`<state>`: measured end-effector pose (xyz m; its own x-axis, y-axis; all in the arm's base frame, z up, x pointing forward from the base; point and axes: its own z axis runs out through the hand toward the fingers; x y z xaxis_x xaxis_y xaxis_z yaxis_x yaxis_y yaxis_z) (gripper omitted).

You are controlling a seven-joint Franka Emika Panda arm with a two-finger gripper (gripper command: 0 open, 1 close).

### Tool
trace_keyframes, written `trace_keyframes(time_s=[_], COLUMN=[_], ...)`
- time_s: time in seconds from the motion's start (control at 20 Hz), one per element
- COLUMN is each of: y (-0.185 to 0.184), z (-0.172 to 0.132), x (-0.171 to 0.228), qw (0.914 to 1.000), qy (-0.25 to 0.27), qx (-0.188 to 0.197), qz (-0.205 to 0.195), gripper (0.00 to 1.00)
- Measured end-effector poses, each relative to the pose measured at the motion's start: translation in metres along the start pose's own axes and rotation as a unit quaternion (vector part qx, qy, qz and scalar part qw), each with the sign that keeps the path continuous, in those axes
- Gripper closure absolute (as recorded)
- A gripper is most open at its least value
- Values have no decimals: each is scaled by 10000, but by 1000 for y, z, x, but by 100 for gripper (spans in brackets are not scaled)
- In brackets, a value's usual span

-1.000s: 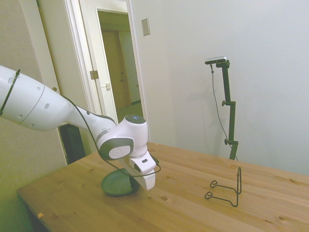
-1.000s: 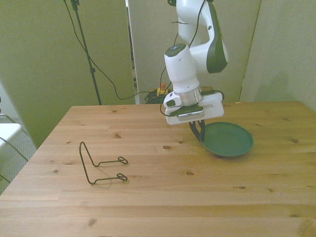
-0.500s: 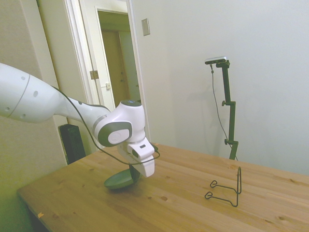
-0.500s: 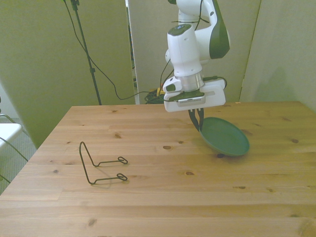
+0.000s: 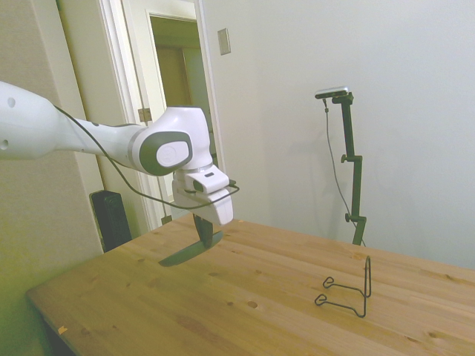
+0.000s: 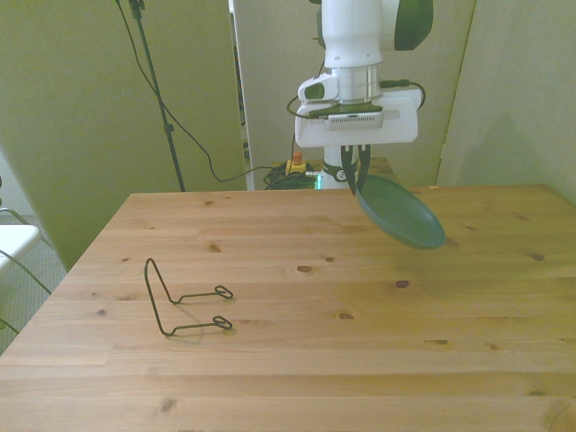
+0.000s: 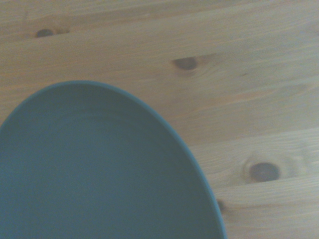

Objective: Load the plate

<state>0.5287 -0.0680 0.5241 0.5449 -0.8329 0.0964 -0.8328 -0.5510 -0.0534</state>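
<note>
The grey-green plate (image 6: 401,212) hangs tilted in the air above the wooden table, held by its rim. My gripper (image 6: 354,183) is shut on that rim, with the plate sloping down toward the front view's right. In the side view the plate (image 5: 187,253) shows nearly edge-on below my gripper (image 5: 203,231), well clear of the tabletop. The wrist view is filled at its lower left by the plate's inner face (image 7: 94,169) with bare wood behind it. The thin black wire stand (image 6: 184,301) sits on the table far toward the front view's left, and in the side view the stand (image 5: 349,291) is off to the right.
The wooden table (image 6: 297,360) stretches between the plate and the wire stand. A wall and an open doorway (image 5: 182,104) lie behind the arm in the side view. Cables hang behind the table's far edge (image 6: 270,171).
My gripper has risen with the plate, lifting it from the table to well above it. The plate tilts more steeply now. The wire stand has not moved.
</note>
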Motion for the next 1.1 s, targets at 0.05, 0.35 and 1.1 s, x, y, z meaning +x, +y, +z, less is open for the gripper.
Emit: trace_keyframes(time_s=[0.05,0.35,1.1], y=[1,-7,-33], z=[-9,-52,-45], x=[4,32,157], qw=[9997,9877,9292], qy=[211,1228,2360], qx=[-152,-972,-2715], qz=[6,-37,-844], gripper=[100,100,100])
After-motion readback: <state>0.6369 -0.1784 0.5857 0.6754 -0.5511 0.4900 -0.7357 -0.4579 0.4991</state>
